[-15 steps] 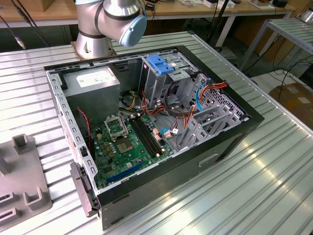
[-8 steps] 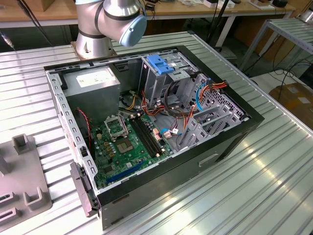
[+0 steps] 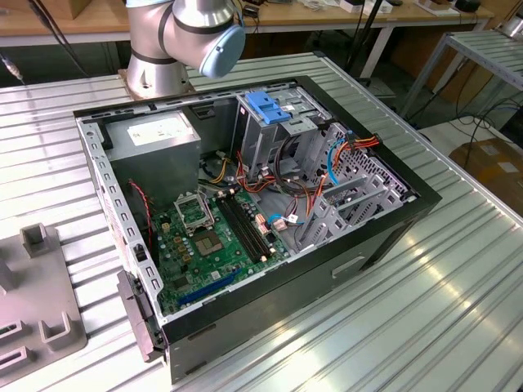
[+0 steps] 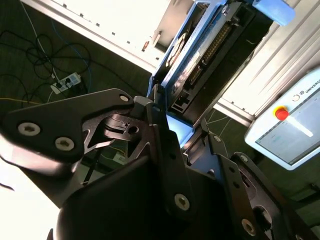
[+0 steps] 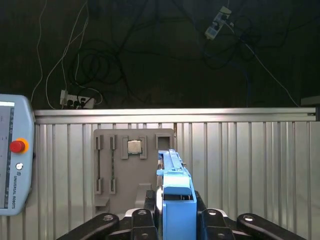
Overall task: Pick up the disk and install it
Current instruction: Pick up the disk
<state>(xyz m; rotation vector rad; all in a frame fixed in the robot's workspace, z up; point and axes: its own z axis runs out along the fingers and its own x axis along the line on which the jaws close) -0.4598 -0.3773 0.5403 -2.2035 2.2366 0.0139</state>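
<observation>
The disk, a grey metal hard drive in a bright blue plastic carrier, is clenched edge-on in the black gripper jaws above the ribbed metal table. My guess is that grip suits sliding it into the open black computer case, mid-frame in the exterior view.

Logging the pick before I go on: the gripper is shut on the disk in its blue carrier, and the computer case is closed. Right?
Not quite. The computer case is open: the exterior view shows its motherboard uncovered. The gripper is indeed shut on the disk in its blue carrier, as both wrist views show.
</observation>
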